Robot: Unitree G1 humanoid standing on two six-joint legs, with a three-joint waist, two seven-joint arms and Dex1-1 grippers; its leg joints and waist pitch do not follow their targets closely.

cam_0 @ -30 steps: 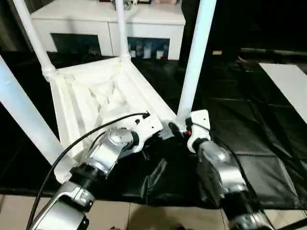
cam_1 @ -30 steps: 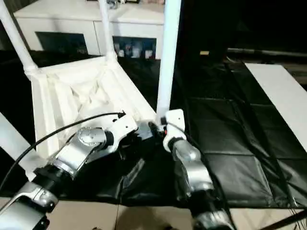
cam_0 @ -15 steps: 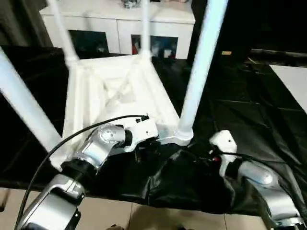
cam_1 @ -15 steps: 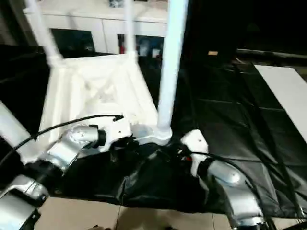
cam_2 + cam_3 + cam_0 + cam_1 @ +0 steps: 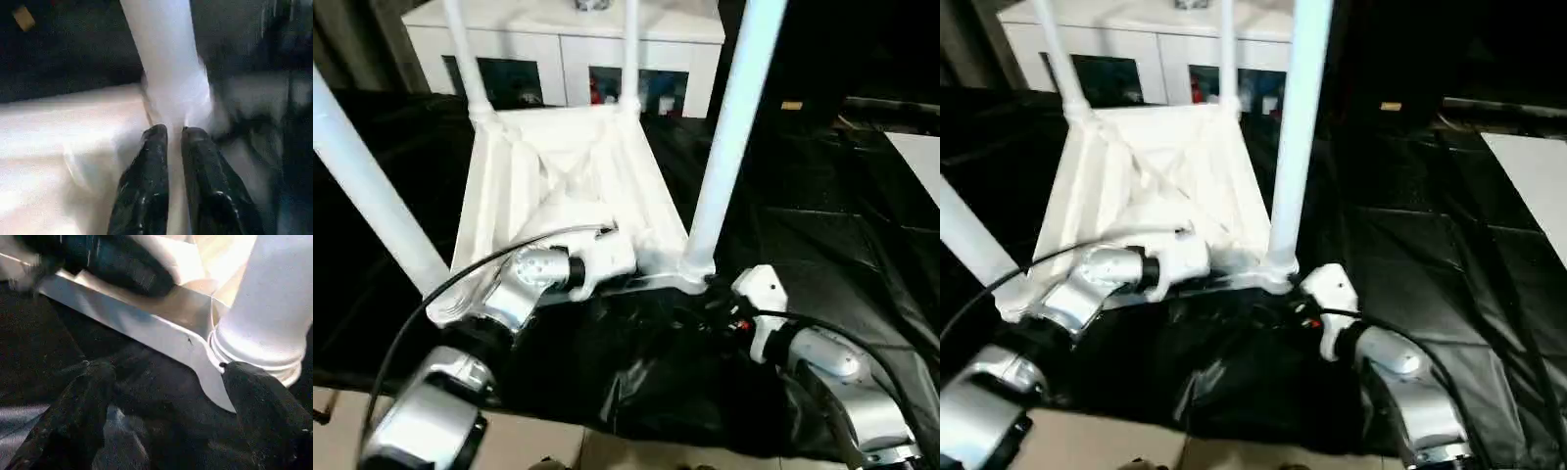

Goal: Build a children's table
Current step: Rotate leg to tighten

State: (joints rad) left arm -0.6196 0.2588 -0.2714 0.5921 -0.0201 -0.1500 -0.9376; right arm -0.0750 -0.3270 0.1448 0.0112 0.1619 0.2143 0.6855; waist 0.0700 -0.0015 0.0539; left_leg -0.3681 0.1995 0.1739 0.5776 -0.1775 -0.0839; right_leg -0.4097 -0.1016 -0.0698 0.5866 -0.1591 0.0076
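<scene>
White plastic, the children's table (image 5: 563,186) lies upside down on a black sheet (image 5: 822,245) spread over the floor, ribbed underside facing up and its four tapered legs (image 5: 734,137) standing up from the round corner sockets. The nearest socket, at the corner closest to the robot, carries the leg that rises between the two arms.

At that near edge the left gripper (image 5: 173,134) comes in over the tabletop's rim, just beside the base of the near leg. Its two black fingers (image 5: 151,166) stand only a narrow slit apart with a strip of white plastic showing between them; I cannot tell whether they pinch the rim or merely rest against it.

Just off the same corner, low over the black sheet, sits the right gripper (image 5: 166,396). Its fingers (image 5: 264,401) are spread wide, one on each side of the corner socket's edge, closed on nothing.

Behind the table stands a white cabinet (image 5: 558,44) with glass doors.
</scene>
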